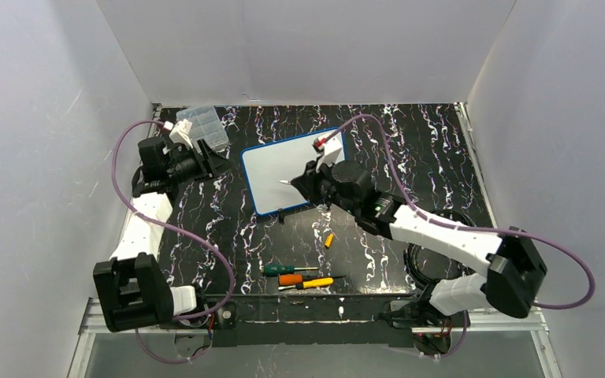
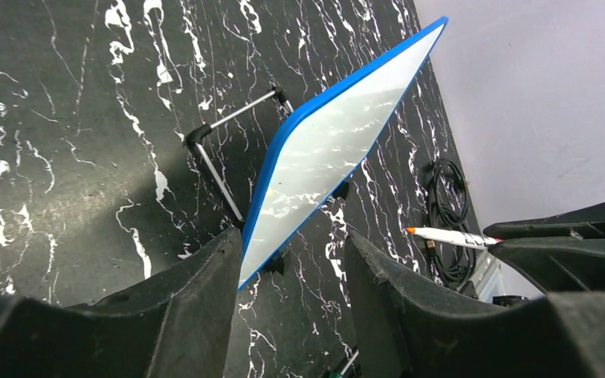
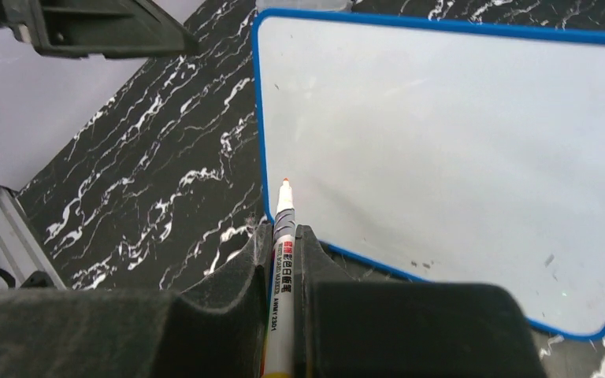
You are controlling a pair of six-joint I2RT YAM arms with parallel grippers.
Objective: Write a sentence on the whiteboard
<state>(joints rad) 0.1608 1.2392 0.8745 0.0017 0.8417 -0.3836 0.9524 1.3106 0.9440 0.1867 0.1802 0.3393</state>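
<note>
Jaws of my right gripper [image 3: 283, 233] are clamped on one orange-tipped marker [image 3: 284, 206]; the left gripper [image 2: 293, 236] gapes, holding nothing. One whiteboard [image 1: 280, 169] sits at the top view's centre, with perhaps three screwdrivers [image 1: 290, 279] at lower centre.

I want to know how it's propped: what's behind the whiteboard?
A wire stand with black corners juts out behind the whiteboard onto the table. Where it joins is hidden by the board.
</note>
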